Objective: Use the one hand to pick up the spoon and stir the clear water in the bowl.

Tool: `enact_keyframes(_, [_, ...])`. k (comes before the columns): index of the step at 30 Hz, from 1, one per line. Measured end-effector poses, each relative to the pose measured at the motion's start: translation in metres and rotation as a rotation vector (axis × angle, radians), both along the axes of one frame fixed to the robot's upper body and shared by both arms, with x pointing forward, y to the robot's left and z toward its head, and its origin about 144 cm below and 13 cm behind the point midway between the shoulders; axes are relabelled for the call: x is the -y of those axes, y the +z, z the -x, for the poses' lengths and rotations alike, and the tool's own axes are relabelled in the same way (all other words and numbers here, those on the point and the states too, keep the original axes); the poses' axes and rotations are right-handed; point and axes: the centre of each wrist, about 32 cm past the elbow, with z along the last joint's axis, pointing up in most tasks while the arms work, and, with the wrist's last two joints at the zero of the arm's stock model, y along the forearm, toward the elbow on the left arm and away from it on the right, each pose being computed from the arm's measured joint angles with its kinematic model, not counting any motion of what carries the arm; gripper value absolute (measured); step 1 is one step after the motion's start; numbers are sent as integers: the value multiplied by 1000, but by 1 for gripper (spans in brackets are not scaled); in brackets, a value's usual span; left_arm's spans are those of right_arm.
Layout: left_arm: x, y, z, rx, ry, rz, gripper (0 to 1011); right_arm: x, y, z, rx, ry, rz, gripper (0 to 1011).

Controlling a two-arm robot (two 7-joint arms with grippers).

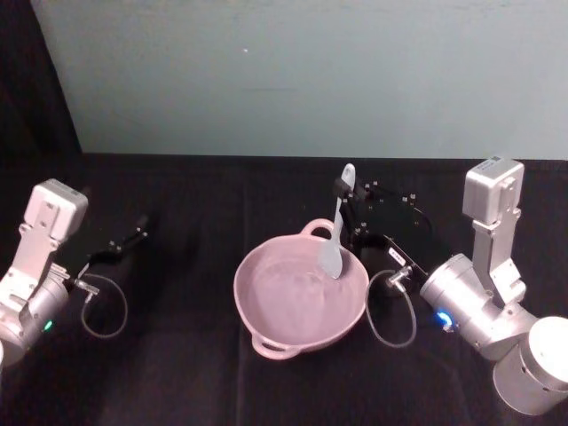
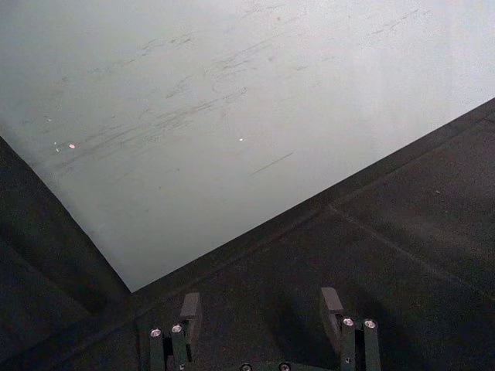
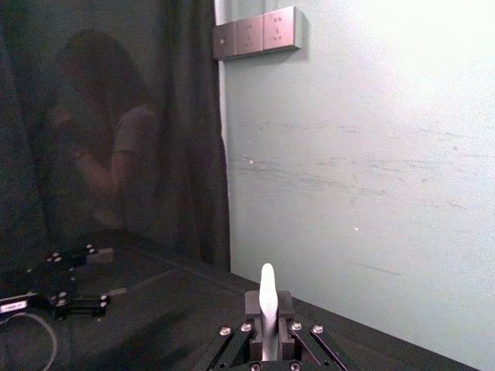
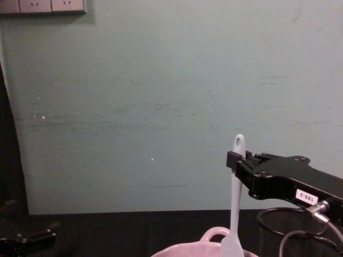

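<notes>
Over on the left, the left tool sits low over the black counter, well apart from everything else. Its wrist view shows the two fingers standing apart with nothing between them, pointed toward the pale green wall. A thin cable loops on the cloth just beside that arm.

In the middle of the counter stands the pale pink bowl, wide and shallow, with one looped handle on its far rim and another on its near rim. From the chest view, the far rim and its loop show at the bottom edge.

The spoon stands nearly upright, leaning a little. Its broad flat head is down inside the far right part of the bowl, close to the far handle, and the end with the oval hole points up. I cannot tell whether the head touches water; the inside of the bowl just looks pale and smooth.

The right tool reaches in from the right, level above the bowl's far rim, and is clamped on the upper handle just under the hole. In its wrist view both fingers press against the white handle, whose tip pokes up between them. Its black body carries a small white label and runs back to a silver wrist. Below it, in the chest view, a black mesh cup stands just right of the bowl.
</notes>
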Motion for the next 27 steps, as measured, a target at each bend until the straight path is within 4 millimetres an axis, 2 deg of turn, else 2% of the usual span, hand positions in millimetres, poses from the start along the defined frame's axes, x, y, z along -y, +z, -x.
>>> enact_keyframes(7, [0, 0, 0, 0, 0, 0, 1005, -2, 4, 10, 12, 41, 36, 118])
enact_keyframes(17, [0, 0, 0, 0, 0, 0, 1005, -25, 3, 29, 13, 143, 56, 118])
enact_keyframes(23, [0, 0, 0, 0, 0, 0, 1005, -40, 2, 29, 11, 180, 38, 118])
enact_keyframes(27, [0, 0, 0, 0, 0, 0, 1005, -49, 0, 21, 10, 184, 17, 118])
